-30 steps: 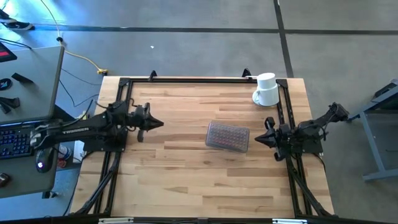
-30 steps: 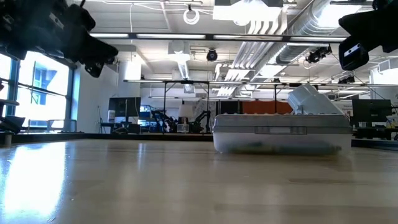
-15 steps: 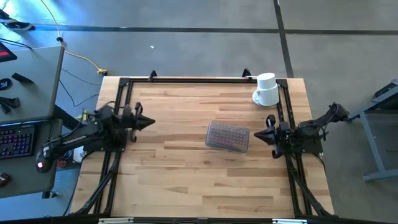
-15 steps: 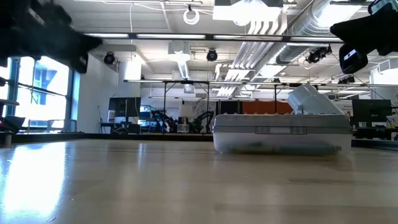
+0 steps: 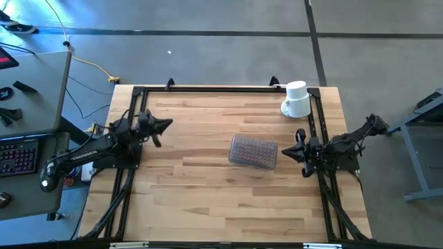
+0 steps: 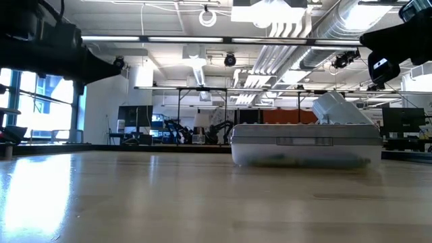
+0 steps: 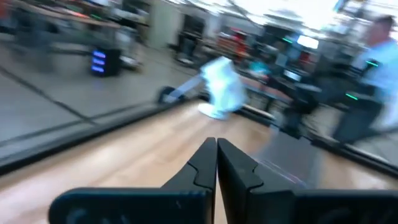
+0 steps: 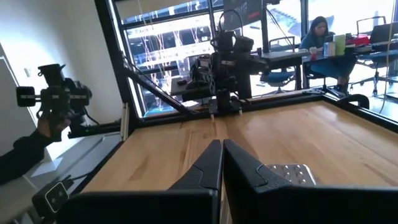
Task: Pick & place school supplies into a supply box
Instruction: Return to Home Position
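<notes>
- We see the supply box (image 5: 253, 151), lid down, in the middle of the bench (image 5: 208, 194); an unlatched lid could spring open.
- The right gripper (image 5: 288, 155), clenched empty, sits near it; a stray swing might nudge it.
- The left gripper (image 5: 165, 125), clenched empty, hangs well apart.

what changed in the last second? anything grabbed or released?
The left gripper pulled back toward its base at the table's left edge, shut and empty. Nothing was taken hold of or let go. The right gripper at the right edge, the closed supply box and the white mug stayed where they were.
</notes>
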`<state>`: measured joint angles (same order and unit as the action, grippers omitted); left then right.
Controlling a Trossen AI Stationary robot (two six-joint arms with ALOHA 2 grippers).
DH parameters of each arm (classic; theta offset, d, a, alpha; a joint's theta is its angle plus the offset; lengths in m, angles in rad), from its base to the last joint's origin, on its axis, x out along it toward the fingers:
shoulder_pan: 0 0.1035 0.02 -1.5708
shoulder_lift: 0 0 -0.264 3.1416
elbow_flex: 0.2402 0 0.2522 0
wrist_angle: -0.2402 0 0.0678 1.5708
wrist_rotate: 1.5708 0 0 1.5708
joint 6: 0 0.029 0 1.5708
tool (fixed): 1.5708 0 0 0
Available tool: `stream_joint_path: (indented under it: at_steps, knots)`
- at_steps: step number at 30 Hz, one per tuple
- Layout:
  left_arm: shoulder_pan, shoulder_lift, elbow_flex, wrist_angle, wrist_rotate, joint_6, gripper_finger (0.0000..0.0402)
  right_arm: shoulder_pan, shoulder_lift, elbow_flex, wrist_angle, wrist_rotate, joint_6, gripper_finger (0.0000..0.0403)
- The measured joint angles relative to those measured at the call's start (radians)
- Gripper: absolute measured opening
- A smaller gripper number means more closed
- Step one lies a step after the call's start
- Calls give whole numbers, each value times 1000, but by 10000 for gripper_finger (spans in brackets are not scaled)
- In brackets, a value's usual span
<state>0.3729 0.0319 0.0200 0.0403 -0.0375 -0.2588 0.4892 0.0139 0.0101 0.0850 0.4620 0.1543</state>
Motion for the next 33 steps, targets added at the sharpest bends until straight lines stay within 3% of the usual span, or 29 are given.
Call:
stream_joint_path:
  at_steps: [5, 33]
  knots:
    - [0, 0, 0, 24, -128, -2, 46, 0, 0, 0, -6, -1, -15, 0]
    - [0, 0, 0, -17, -129, -8, 46, 0, 1, 0, -5, -2, -24, 0]
